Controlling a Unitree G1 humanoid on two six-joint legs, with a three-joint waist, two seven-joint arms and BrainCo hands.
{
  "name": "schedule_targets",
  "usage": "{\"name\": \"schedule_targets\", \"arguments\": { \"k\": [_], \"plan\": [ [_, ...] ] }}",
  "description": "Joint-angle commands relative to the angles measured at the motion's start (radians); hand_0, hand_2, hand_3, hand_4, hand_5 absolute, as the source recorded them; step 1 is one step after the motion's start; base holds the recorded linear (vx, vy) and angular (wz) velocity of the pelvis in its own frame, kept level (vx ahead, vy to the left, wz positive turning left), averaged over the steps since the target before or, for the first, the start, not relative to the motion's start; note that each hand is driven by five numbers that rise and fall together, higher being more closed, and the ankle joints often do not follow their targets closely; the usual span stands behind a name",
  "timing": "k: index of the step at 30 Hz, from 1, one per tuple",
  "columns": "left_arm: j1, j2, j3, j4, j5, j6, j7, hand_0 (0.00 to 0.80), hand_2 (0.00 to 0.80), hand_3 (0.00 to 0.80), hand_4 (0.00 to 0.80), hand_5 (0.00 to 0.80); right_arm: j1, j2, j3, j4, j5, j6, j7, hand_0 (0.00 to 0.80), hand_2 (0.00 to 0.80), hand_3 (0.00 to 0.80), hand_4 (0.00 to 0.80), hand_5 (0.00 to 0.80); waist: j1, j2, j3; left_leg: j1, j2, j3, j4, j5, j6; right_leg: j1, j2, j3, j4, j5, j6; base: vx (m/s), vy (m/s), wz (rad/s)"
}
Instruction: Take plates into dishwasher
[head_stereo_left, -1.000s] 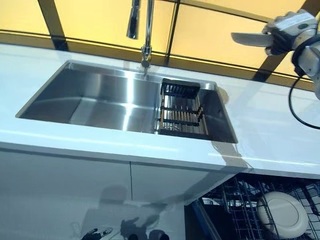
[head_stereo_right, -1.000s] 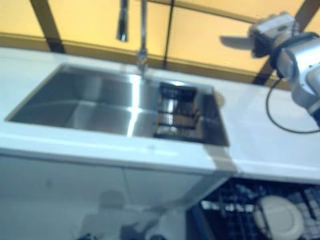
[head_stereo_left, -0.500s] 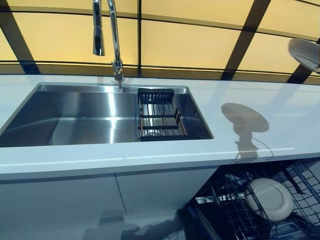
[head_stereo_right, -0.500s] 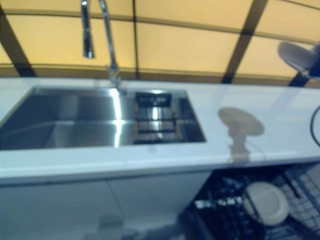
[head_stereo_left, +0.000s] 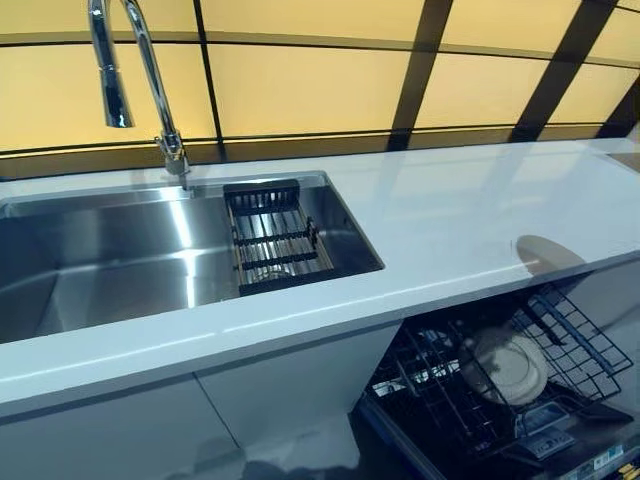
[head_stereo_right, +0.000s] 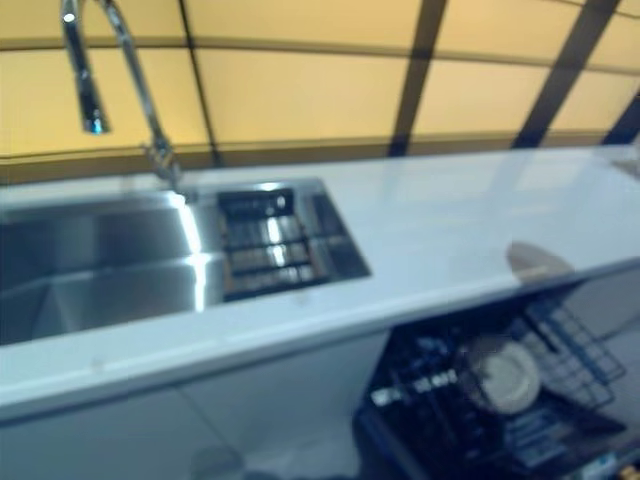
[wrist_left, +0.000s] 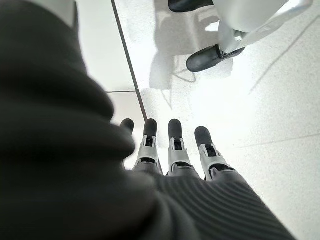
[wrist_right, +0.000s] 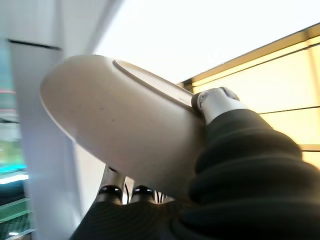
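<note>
Plate (wrist_right: 115, 120) in right hand (wrist_right: 220, 150); white counter (head_stereo_left: 450, 215), steel sink (head_stereo_left: 100, 270).

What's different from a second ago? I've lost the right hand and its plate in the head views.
The head camera swung right, but the right hand itself moved out of the eye views; its wrist view shows it gripping the plate. One plate sits in the dishwasher rack as before. Left hand hangs open.
</note>
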Motion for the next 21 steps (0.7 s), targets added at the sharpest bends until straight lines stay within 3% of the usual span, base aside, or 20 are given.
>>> {"name": "schedule_targets", "arguments": {
  "k": [1, 10, 21],
  "plan": [
    [-0.025, 0.031, 0.002, 0.043, 0.031, 0.009, -0.013, 0.000, 0.000, 0.000, 0.000, 0.000, 0.023, -0.051, -0.123, 0.047, 0.038, -0.005, 0.010, 0.800, 0.800, 0.800, 0.800, 0.800, 0.019, -0.017, -0.022, 0.045, 0.028, -0.025, -0.002, -0.110, 0.005, 0.067, -0.030, -0.014, 0.004, -0.072, 0.102, -0.007, -0.032, -0.06],
    [-0.037, 0.039, 0.016, 0.032, 0.024, 0.015, -0.010, 0.000, 0.000, 0.000, 0.000, 0.000, 0.240, 0.052, -0.275, 0.026, 0.072, -0.013, 0.058, 0.800, 0.800, 0.800, 0.800, 0.800, 0.007, -0.004, -0.008, 0.041, 0.029, -0.019, -0.002, -0.108, 0.004, 0.062, -0.029, -0.015, 0.004, -0.073, 0.097, -0.002, -0.017, -0.03],
    [-0.050, 0.041, 0.038, 0.037, 0.017, 0.015, -0.001, 0.000, 0.000, 0.000, 0.000, 0.000, 0.354, 0.216, -0.279, -0.036, 0.056, 0.006, 0.111, 0.800, 0.800, 0.800, 0.800, 0.800, 0.003, 0.007, 0.014, 0.041, 0.027, -0.023, -0.002, -0.104, 0.008, 0.062, -0.034, -0.028, 0.004, -0.071, 0.095, 0.000, 0.000, 0.00]
  ]
}}
